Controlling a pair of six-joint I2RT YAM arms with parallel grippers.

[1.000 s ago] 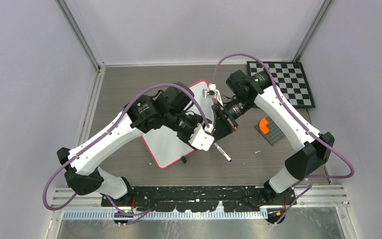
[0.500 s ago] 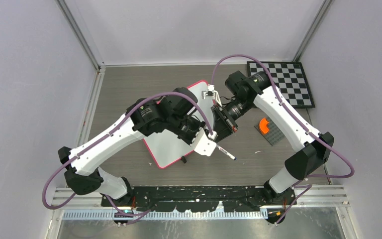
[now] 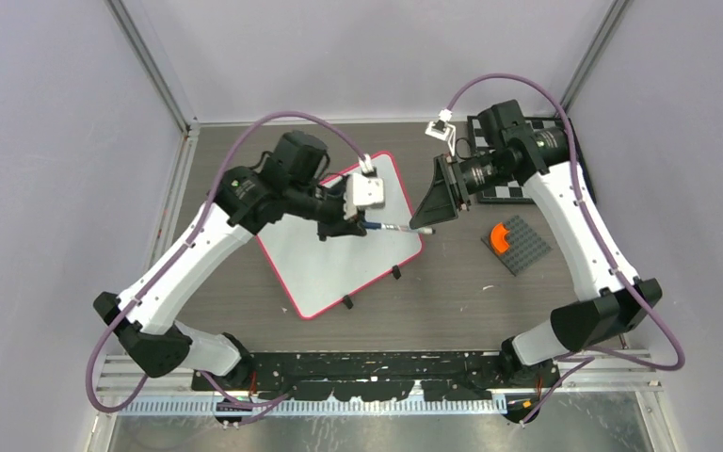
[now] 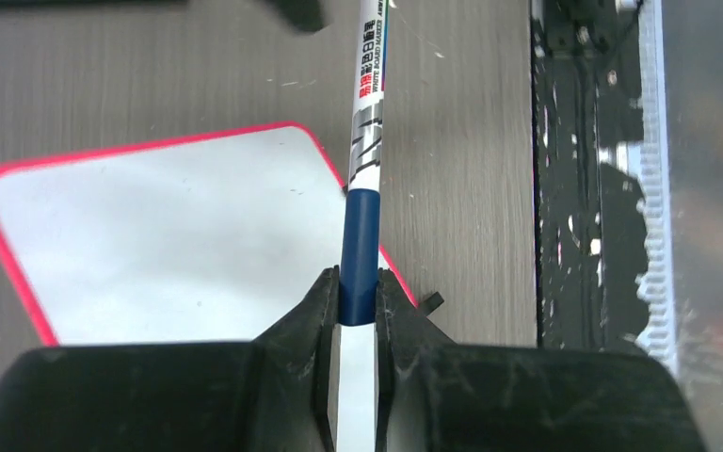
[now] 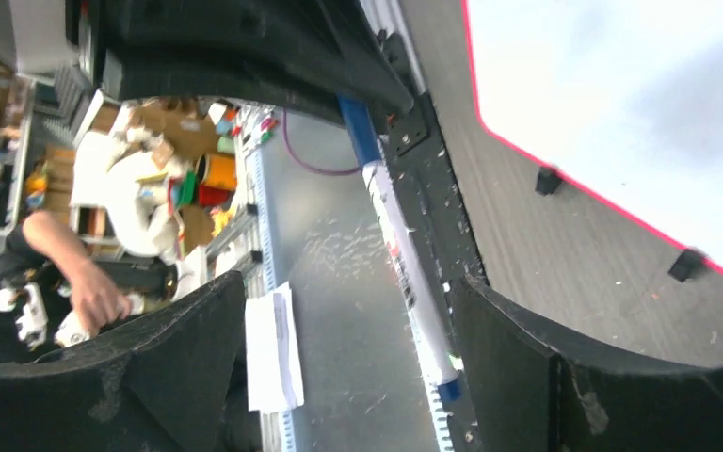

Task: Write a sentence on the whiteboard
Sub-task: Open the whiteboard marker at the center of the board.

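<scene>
The whiteboard [image 3: 329,264] lies flat mid-table, white with a red-pink rim; its visible surface is blank and the sentence is not in view. My left gripper [image 3: 365,224] hovers over the board's far right part, shut on a whiteboard marker [image 3: 397,227] that points right. In the left wrist view the jaws [image 4: 358,294] pinch the marker's blue section [image 4: 360,240] above the whiteboard [image 4: 151,235]. My right gripper [image 3: 429,220] stands open around the marker's free end. In the right wrist view the marker [image 5: 405,273] runs between the spread fingers [image 5: 348,282], close to the right finger [image 5: 527,358], touching neither.
A black-and-white checkerboard [image 3: 504,193] lies at the back right, mostly under the right arm. A grey studded plate [image 3: 520,250] with an orange piece [image 3: 501,235] sits right of the board. Two black clips [image 3: 396,273] stick out from the board's near edge.
The left gripper closed on the marker and swung it back over the board, now pointing right. The right gripper let go, opened wide and drew back a little.
</scene>
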